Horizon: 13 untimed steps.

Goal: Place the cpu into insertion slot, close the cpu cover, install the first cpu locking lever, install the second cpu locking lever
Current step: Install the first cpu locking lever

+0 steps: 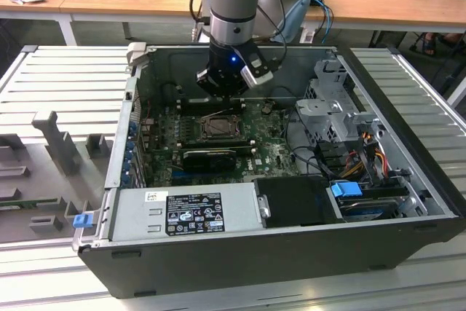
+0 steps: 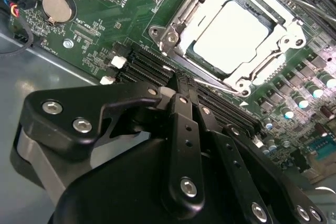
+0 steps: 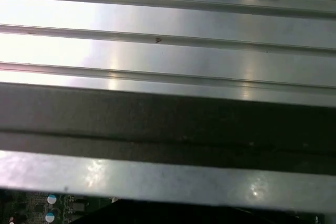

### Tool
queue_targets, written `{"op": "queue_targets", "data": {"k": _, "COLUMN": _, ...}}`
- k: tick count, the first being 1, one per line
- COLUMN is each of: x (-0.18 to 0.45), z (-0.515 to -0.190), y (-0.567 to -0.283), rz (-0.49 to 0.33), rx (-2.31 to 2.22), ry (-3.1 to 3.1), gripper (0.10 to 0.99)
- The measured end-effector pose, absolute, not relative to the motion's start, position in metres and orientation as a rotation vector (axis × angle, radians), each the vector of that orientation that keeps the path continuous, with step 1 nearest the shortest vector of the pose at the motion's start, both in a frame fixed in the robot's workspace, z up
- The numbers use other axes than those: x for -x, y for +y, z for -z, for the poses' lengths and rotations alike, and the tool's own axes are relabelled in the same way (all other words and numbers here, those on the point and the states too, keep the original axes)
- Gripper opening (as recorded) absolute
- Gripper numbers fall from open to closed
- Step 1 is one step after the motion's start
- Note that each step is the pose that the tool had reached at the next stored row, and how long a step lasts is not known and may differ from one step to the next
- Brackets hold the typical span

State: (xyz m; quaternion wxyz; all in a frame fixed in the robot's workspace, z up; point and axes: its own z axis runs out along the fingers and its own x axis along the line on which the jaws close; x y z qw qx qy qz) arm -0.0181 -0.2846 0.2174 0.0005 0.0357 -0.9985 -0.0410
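Chip [image 2: 231, 38] seated in socket [image 2: 181, 22], cover [image 2: 286, 43] down; claw [image 2: 184, 90] together, empty, beside socket. Lever step in hand; needs hooking a lever.

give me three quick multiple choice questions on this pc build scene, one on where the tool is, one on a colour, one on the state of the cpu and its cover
1. Where is the tool in the exterior view?
A. inside the open computer case, above the motherboard
B. over the wooden desk
C. resting on the power supply

2. What colour is the motherboard?
A. red
B. green
C. blue

3. What state is the cpu in?
A. gripped by the tool
B. lying outside the case
C. seated in the insertion slot with the cpu cover lying over its edges

Answers: 1 A, the arm reaches down into the case just behind the socket. 2 B, the board is green in the second wrist view. 3 C, the pale chip face shows through the silvery frame's window, apart from the tool.
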Motion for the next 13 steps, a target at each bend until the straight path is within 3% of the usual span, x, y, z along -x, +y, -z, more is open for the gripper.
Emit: {"op": "queue_targets", "data": {"k": 13, "x": 0.015, "z": -0.205, "y": -0.285, "rz": 0.128, "rx": -0.106, "ry": -3.136, "gripper": 0.106}}
